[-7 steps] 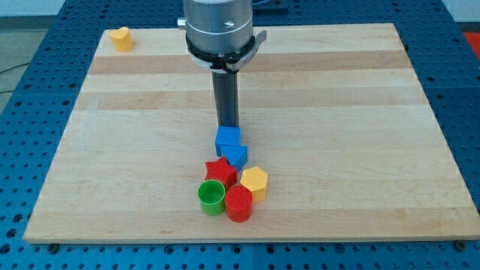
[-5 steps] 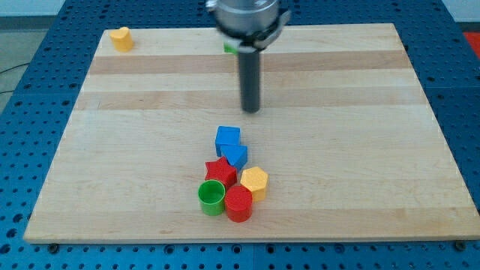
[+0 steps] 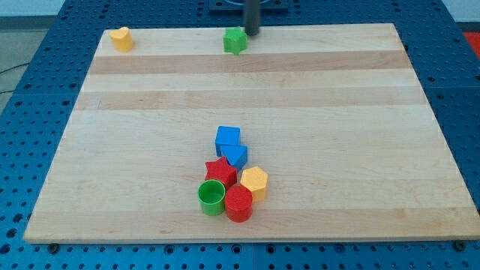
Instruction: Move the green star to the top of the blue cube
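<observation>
The green star point(image 3: 235, 40) lies near the board's top edge, a little left of centre. My tip point(image 3: 251, 34) is just to its right and slightly above it, close to touching. The blue cube point(image 3: 227, 137) sits below the board's middle, far down from the star. A second blue block point(image 3: 235, 156) touches the cube's lower right side.
Below the blue blocks sits a tight cluster: a red star point(image 3: 220, 172), a yellow hexagon point(image 3: 254, 181), a green cylinder point(image 3: 211, 197) and a red cylinder point(image 3: 238, 203). A yellow block point(image 3: 120, 38) lies at the top left corner of the wooden board point(image 3: 360, 112).
My tip has moved from just above the blue cube up and slightly right to the board's top edge, beside the green star. The arm's body has left the view. No block has moved.
</observation>
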